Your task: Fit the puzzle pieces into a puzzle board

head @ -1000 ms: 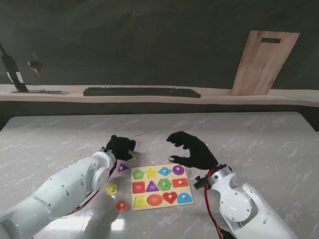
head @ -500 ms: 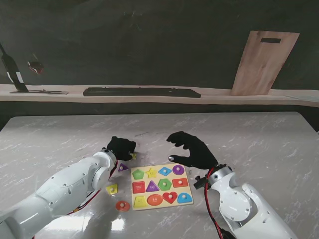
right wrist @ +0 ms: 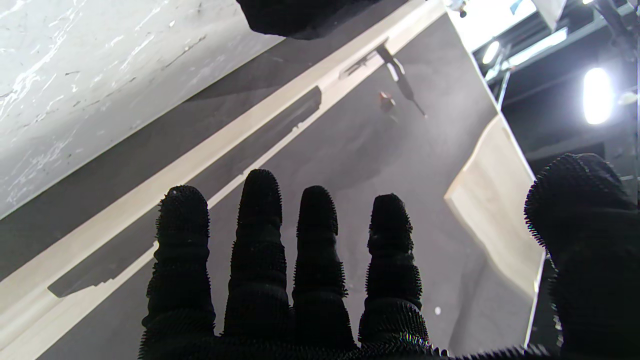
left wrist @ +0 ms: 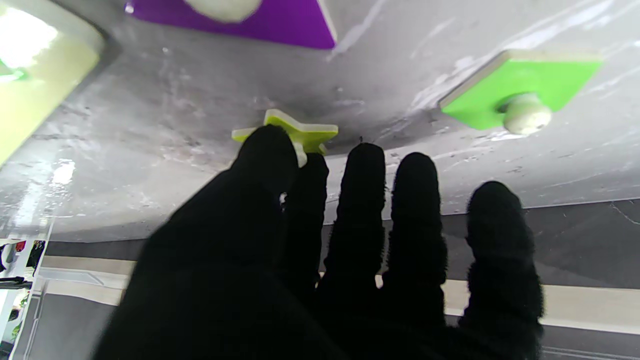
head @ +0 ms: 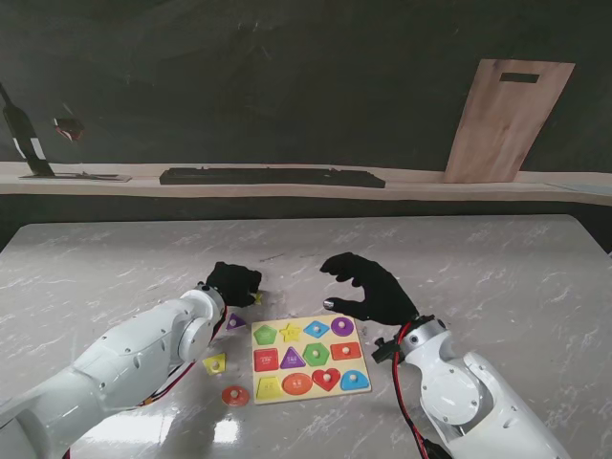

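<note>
The puzzle board [head: 311,359] lies between my arms with about half of its coloured shapes seated. My left hand [head: 234,284] is down on the table just beyond the board's far left corner. In the left wrist view its thumb [left wrist: 265,150] and index finger [left wrist: 311,172] are around the white knob of a yellow star [left wrist: 302,131], which sits at table level. From the stand only a sliver of the star [head: 256,299] shows. My right hand [head: 371,287] hovers over the board's far edge, fingers spread and curled, holding nothing.
Loose pieces lie left of the board: a purple triangle [head: 235,321], a yellow piece [head: 215,363] and an orange disc [head: 235,395]. A green piece [left wrist: 520,85] lies close to my left fingers. A long dark bar [head: 273,177] and a wooden board [head: 507,120] stand on the back ledge.
My left hand has stayed in place over the star and its fingers have closed in. The right hand has barely moved.
</note>
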